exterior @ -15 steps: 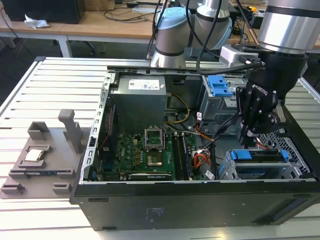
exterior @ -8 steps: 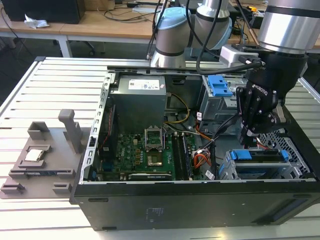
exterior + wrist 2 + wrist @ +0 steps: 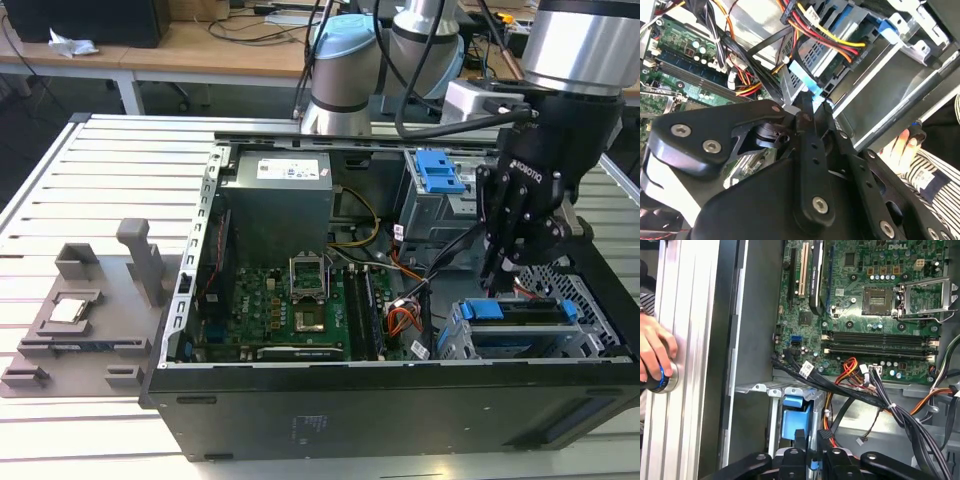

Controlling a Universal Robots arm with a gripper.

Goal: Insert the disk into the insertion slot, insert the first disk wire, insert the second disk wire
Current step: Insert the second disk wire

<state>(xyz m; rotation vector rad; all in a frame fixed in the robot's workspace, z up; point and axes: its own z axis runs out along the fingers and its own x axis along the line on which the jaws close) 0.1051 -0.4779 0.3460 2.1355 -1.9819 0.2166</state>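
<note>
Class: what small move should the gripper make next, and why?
Probably a slight advance toward the silver hard drive in its blue plastic carrier: it already sits in the perforated silver drive cage, and the gripper hangs close by it.

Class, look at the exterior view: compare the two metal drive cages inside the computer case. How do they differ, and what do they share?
The silver drive cage sits low at the case's front corner; the grey cage stands taller, further back. The silver cage holds the disk in its blue carrier; the grey cage carries a blue latch piece on top. The gripper hangs just above the silver cage, not the grey one. Both are sheet metal with blue plastic parts.
</note>
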